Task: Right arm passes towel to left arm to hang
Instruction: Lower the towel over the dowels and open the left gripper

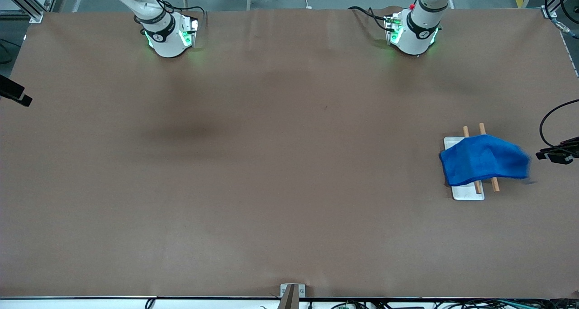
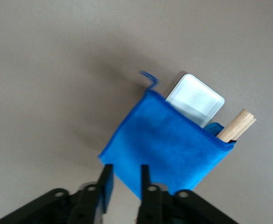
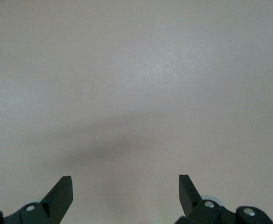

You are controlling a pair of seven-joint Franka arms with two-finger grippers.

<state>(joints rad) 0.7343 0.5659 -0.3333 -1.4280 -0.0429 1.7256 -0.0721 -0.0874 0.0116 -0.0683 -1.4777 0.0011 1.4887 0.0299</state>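
The blue towel [image 1: 484, 159] lies draped over two wooden rods [image 1: 495, 184] of a small rack with a white base [image 1: 468, 192], at the left arm's end of the table. In the left wrist view the towel [image 2: 169, 149] covers most of the white base [image 2: 196, 95], one rod end [image 2: 237, 125] pokes out, and the corner loop [image 2: 149, 78] sticks up. My left gripper [image 2: 126, 167] hangs over the towel's edge, open by a narrow gap with bare table showing between the fingers. My right gripper [image 3: 125, 177] is wide open over bare table. The front view shows both grippers.
The right arm's base [image 1: 167, 35] and the left arm's base [image 1: 414, 33] stand along the table's edge farthest from the front camera. My black grippers stick in at both ends of the table [image 1: 558, 151] [image 1: 13, 92]. A small bracket [image 1: 291, 293] sits at the nearest edge.
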